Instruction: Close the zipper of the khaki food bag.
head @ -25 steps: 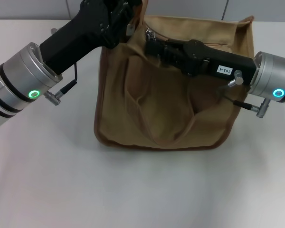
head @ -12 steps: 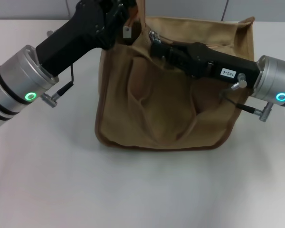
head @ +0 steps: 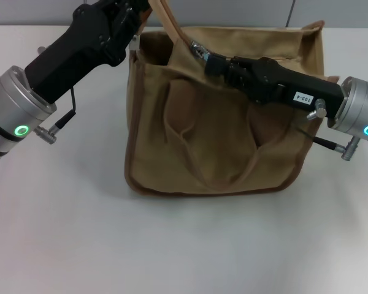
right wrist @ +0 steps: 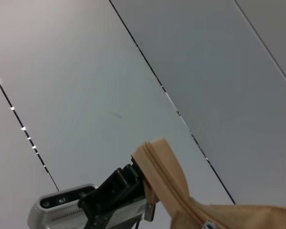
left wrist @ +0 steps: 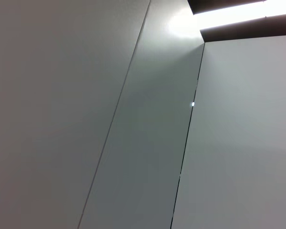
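Note:
The khaki food bag stands upright mid-table, its two handles hanging down the front. My left gripper is at the bag's top left corner, shut on the raised end of the zipper tape, which it holds up taut. It also shows in the right wrist view. My right gripper reaches over the bag's top from the right and is shut on the silver zipper slider, near the left end of the track. The slider shows in the right wrist view.
The white table surrounds the bag. Grey wall panels fill the left wrist view. The right arm's black forearm lies across the bag's top right.
My left arm has moved left and slightly down, pulling the zipper tape end and straightening the bag's left side. My right gripper has shifted a little to the right along the bag's top.

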`<state>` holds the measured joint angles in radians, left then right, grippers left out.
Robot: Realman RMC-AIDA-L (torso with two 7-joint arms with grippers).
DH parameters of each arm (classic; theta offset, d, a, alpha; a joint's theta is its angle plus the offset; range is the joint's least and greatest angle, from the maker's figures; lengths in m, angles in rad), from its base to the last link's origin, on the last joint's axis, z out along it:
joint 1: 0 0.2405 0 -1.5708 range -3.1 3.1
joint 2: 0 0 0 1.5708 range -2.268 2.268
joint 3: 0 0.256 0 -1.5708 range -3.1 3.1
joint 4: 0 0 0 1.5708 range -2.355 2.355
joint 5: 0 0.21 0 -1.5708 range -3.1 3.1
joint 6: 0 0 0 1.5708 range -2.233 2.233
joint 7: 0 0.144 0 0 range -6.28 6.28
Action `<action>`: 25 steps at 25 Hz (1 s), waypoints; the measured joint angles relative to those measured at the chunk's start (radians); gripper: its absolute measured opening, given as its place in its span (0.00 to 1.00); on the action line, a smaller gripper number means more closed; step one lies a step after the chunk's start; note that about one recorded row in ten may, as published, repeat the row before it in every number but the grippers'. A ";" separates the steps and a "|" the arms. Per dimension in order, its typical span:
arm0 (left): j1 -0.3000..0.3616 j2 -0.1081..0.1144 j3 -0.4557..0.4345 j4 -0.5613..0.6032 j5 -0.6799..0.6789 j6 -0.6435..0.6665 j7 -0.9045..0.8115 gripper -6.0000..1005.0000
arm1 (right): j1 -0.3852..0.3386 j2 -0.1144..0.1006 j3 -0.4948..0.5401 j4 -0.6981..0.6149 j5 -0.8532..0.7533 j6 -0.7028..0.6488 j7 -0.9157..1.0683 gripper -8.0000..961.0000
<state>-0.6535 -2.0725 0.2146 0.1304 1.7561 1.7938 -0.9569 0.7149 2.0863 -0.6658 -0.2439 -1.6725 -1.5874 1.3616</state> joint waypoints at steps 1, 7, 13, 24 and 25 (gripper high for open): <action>0.001 0.000 0.000 0.000 0.000 0.000 0.000 0.07 | 0.000 0.000 0.000 0.000 0.000 0.002 0.000 0.02; -0.002 -0.002 0.005 0.000 -0.001 0.000 0.001 0.07 | 0.007 0.000 -0.010 0.000 0.001 0.002 -0.003 0.02; 0.007 0.000 0.001 0.004 -0.001 -0.001 -0.001 0.07 | -0.011 -0.001 -0.007 -0.002 0.001 0.002 -0.014 0.02; 0.055 0.003 -0.031 0.036 -0.013 -0.011 -0.006 0.08 | -0.085 -0.004 -0.001 -0.034 0.001 -0.004 -0.014 0.02; 0.061 0.003 -0.033 0.040 -0.017 -0.012 -0.007 0.08 | -0.096 -0.004 0.000 -0.039 0.001 -0.006 -0.014 0.02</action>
<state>-0.5927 -2.0694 0.1816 0.1708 1.7396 1.7817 -0.9637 0.6188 2.0820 -0.6661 -0.2832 -1.6715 -1.5931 1.3471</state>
